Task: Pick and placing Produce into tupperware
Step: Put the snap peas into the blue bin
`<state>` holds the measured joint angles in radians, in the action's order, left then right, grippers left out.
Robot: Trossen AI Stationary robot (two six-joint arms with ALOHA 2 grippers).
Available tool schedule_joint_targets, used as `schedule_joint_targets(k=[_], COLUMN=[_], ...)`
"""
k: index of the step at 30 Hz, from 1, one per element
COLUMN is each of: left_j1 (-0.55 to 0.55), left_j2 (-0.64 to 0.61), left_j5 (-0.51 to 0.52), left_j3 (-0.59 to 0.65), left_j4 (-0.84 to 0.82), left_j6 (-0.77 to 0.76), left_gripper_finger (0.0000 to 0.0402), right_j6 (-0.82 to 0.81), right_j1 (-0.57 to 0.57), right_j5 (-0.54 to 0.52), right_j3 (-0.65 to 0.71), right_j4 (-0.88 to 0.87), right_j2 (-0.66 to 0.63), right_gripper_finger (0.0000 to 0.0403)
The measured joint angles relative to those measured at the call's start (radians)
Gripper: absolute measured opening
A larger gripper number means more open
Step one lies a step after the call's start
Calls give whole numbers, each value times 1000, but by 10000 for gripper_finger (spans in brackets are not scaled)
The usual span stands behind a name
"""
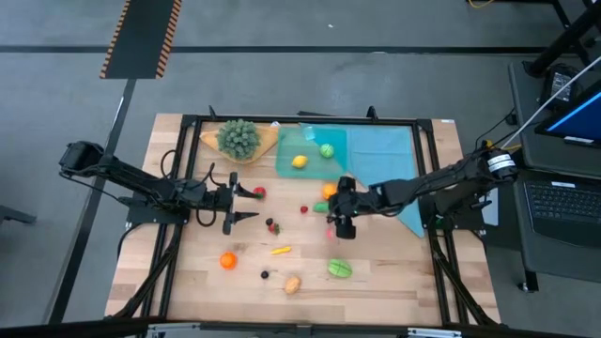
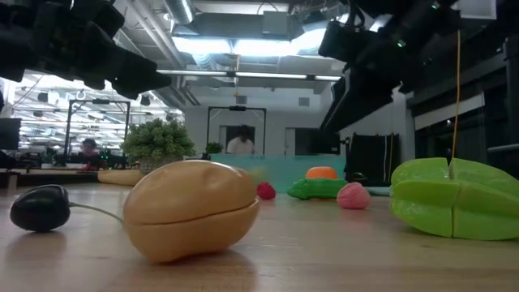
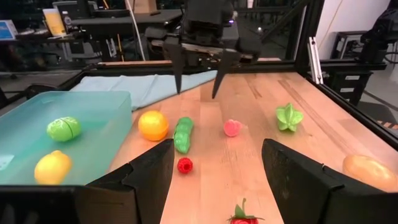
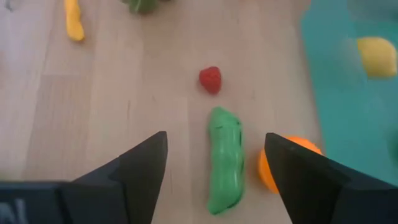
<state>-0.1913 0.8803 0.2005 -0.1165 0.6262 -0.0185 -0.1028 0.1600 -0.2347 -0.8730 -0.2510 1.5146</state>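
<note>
Wooden table [image 1: 188, 272]; right end effector [image 4: 214, 180] open, empty, over green pea pod [image 4: 225, 160]; left end effector [image 3: 214, 180] open, empty.

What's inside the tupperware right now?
Two pieces sit in the tupperware: a yellow lemon and a round green fruit. Its clear walls hide nothing in the left wrist view.

Tupperware [image 1: 310, 141]: clear teal, containing yellow lemon [image 1: 299, 161] and green round fruit [image 1: 326, 150]. Green pickle [image 4: 225, 158], orange ball [image 4: 268, 168], red raspberry [image 4: 210, 79]; cloth [image 1: 385, 155] teal, tabletop [image 1: 394, 282] light wood.
</note>
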Motion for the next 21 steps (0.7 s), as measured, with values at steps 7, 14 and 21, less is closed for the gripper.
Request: schedule_joint_targets(k=[7,14,21], left_j1=[0,0,0], left_j2=[0,0,0], left_j5=[0,0,0], left_j3=[0,0,0], left_j4=[-5,-8,-13], left_j6=[0,0,0], left_gripper_finger=[237,237,237], right_j6=[-15,3,22], right_j1=[-48,-72,-72], right_j5=[61,96,98], right_j3=[-56,-55,-55], right_j4=[-84,-115,-108], right_j2=[-1,41,154], right_gripper_finger=[271,271,271])
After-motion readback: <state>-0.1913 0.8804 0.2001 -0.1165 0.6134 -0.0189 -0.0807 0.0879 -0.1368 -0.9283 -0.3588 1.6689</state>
